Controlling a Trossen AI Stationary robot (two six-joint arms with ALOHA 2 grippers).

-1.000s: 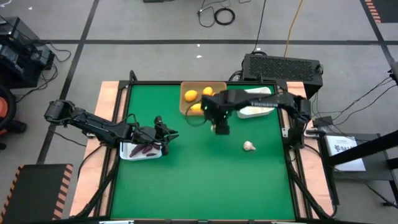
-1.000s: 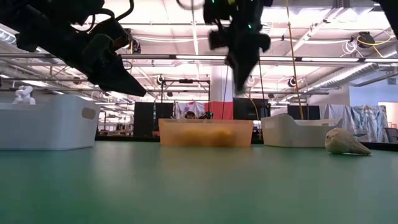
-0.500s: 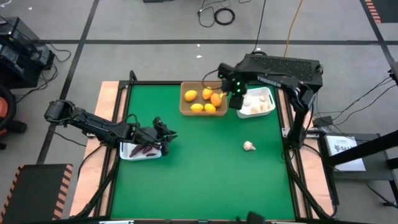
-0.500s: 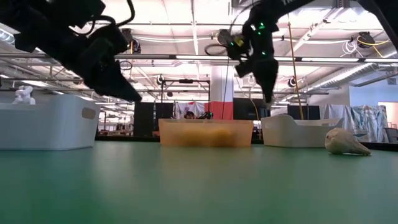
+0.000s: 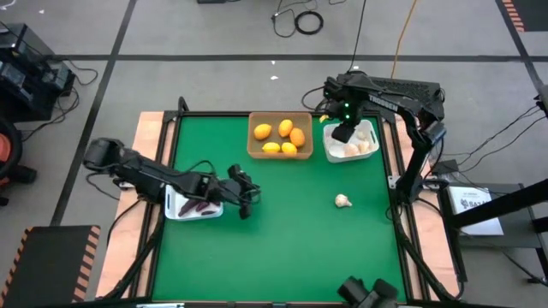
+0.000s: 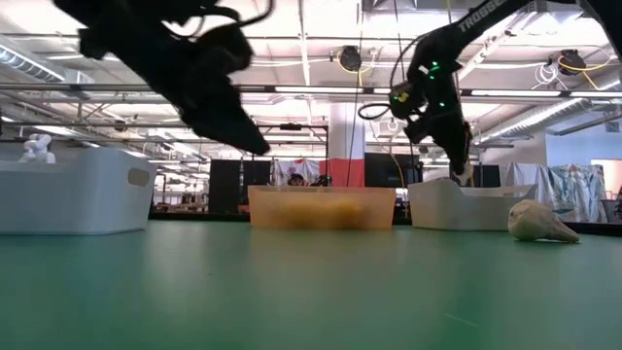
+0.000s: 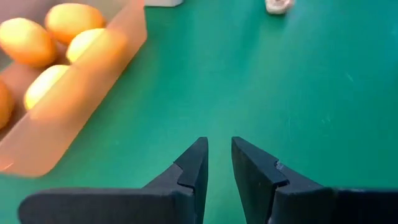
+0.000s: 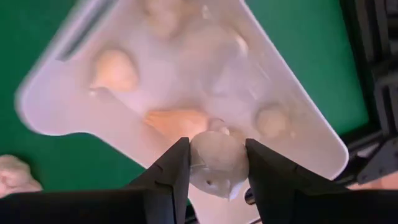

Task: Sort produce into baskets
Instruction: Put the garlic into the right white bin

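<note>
Right pincer (image 8: 214,163) clamped on garlic bulb (image 8: 216,163) above white basket (image 5: 351,141). Left pincer (image 7: 216,163) slightly apart, empty, over green surface (image 5: 282,222) beside basket of purple pieces (image 5: 193,206).

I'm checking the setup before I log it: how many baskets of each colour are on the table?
Tan basket: 1
White baskets, one on the left and one on the right: 2
Total: 3
</note>
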